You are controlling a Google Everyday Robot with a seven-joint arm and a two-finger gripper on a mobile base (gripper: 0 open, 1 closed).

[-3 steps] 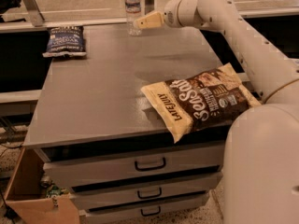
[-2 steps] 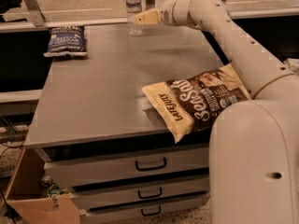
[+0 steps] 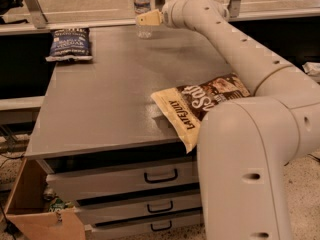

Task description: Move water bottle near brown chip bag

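Observation:
The water bottle (image 3: 142,6), clear with a white-and-blue label band, stands upright at the far edge of the grey table (image 3: 110,94). My gripper (image 3: 146,19) reaches in from the right and sits at the bottle's lower half, overlapping it. The brown chip bag (image 3: 200,101), with "Sea Salt" lettering and a cream "Late July" end, lies flat at the table's near right corner and hangs over the front edge. My arm covers part of the bag's right side.
A smaller dark blue chip bag (image 3: 70,44) lies at the far left of the table. Drawers (image 3: 160,176) sit under the tabletop. An open cardboard box (image 3: 30,209) stands on the floor at the lower left. My arm's large elbow (image 3: 250,159) fills the right foreground.
My arm has swung closer to the camera and fills more of the right side. The gripper stays at the bottle, at about the same height. The bottle and both bags have not moved.

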